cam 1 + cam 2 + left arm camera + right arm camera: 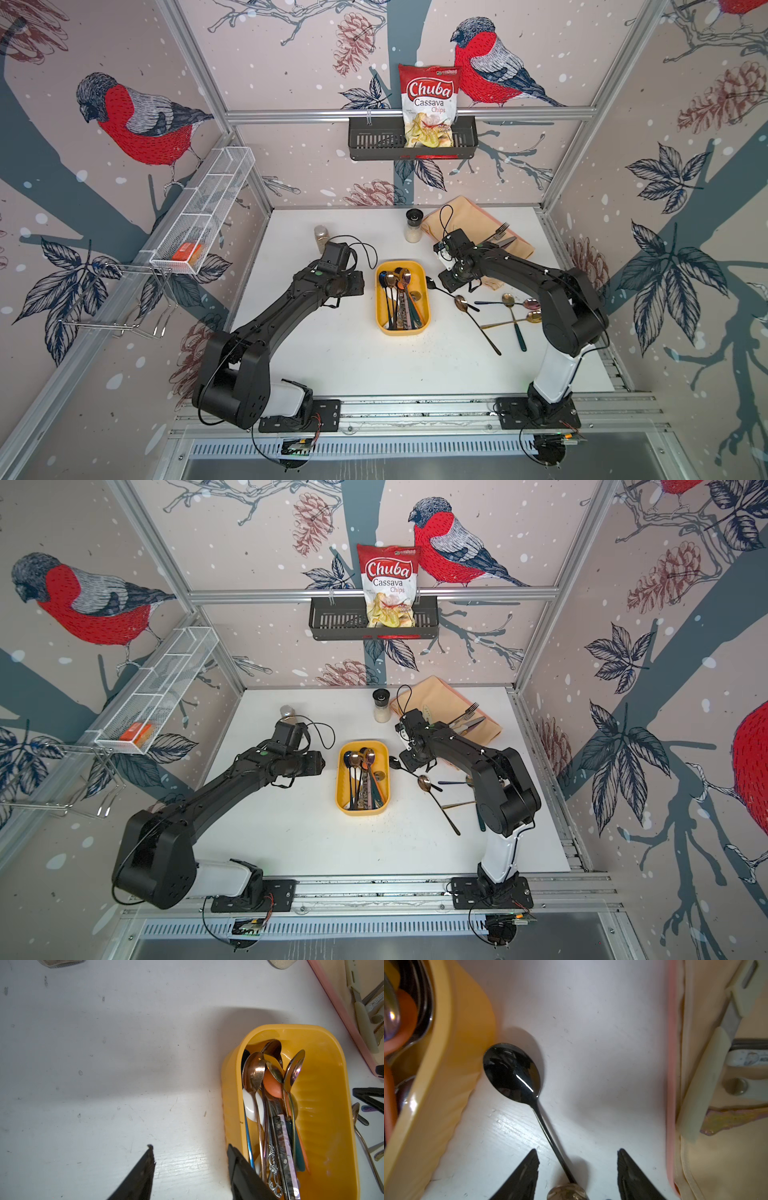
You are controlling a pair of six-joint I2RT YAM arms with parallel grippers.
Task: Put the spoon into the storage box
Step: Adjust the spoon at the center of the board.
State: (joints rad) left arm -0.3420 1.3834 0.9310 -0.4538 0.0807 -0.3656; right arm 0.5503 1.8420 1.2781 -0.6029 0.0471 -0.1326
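One black spoon (511, 1070) lies on the table (332, 365) just beside the single yellow box (436, 1088), outside it. Its bowl points at the box's right wall, and its handle runs slantwise away toward the right and the near edge. Four other spoons (508, 299) lie loose farther right; those inside the box are too bundled to count. Of the two grippers, the right gripper (578, 1150) stands open astride the black handle without touching it. The left gripper (189, 1146) is open and empty by the box's left wall.
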